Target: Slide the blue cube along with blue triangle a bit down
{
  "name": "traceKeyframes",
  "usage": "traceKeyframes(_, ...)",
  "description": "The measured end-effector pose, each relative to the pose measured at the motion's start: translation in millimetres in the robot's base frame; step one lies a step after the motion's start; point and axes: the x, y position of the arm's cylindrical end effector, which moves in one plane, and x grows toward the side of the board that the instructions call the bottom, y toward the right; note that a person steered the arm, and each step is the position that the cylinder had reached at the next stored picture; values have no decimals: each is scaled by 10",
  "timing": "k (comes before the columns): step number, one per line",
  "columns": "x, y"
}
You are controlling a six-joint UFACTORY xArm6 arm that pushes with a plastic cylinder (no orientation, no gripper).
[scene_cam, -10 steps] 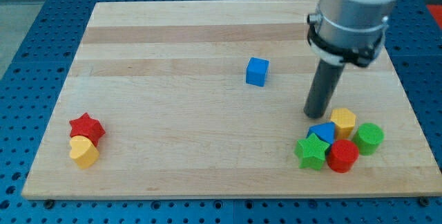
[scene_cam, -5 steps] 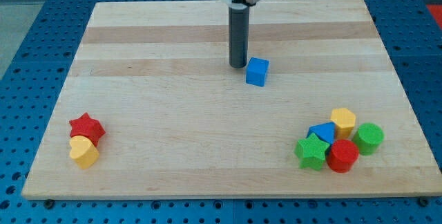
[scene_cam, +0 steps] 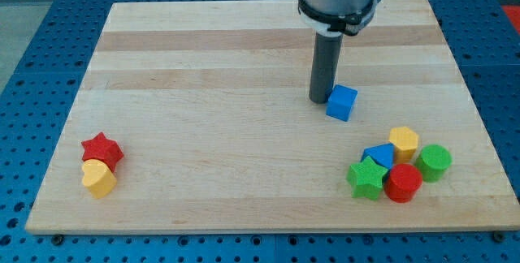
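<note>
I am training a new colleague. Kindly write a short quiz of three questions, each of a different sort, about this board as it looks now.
1. True or false: my tip stands at the blue cube's left side in the view.
2. Which block lies just below the red star? A green star, B yellow heart, C red cylinder.
3. Fill in: the blue triangle sits in the cluster at the view's bottom ____.

Key: 1 true; 2 B, the yellow heart; 3 right.

Eight blocks sit on the counter (scene_cam: 203, 182): one blue cube (scene_cam: 342, 102), one blue triangle (scene_cam: 379, 154), one red star (scene_cam: 101, 148), one yellow heart (scene_cam: 99, 178), one green star (scene_cam: 366, 177), one red cylinder (scene_cam: 403, 183), one green cylinder (scene_cam: 435, 162), and one yellow hexagon (scene_cam: 404, 143).
</note>
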Motion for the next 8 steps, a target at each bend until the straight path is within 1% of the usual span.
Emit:
traceKeyframes(1,-124,166)
traceKeyframes(2,-132,192)
traceKeyframes(3,51,185)
traceKeyframes(4,378,221)
traceKeyframes(6,827,436)
traceKeyframes(8,858,460)
